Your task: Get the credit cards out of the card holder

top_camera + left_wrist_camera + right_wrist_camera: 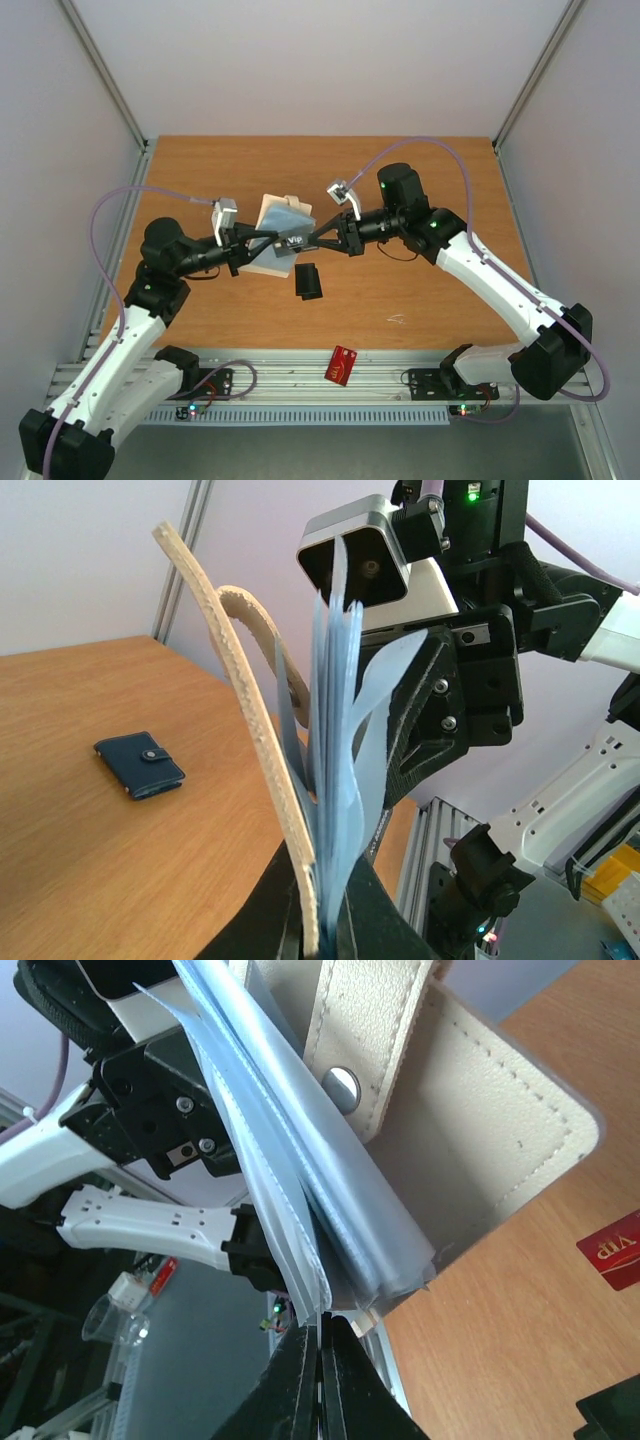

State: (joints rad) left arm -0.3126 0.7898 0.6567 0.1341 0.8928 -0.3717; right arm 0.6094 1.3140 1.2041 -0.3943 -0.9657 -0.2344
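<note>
The card holder [279, 222] is held above the table, its beige cover [232, 685] and grey-blue sleeves [340, 780] fanned open. My left gripper [262, 243] is shut on its lower edge, which also shows in the left wrist view [325, 920]. My right gripper [312, 241] faces it and is shut on a black card [295, 241] with pale lettering, at the sleeves' edge. In the right wrist view [321, 1352] that card shows only edge-on, below the sleeves [300, 1200]. One red card [342, 364] lies on the front rail. The other red card is not visible.
A small dark blue wallet [308, 281] lies on the table just in front of the two grippers; it also shows in the left wrist view [140, 765]. The red card [613, 1250] shows at the right edge of the right wrist view. Frame posts stand at the back corners.
</note>
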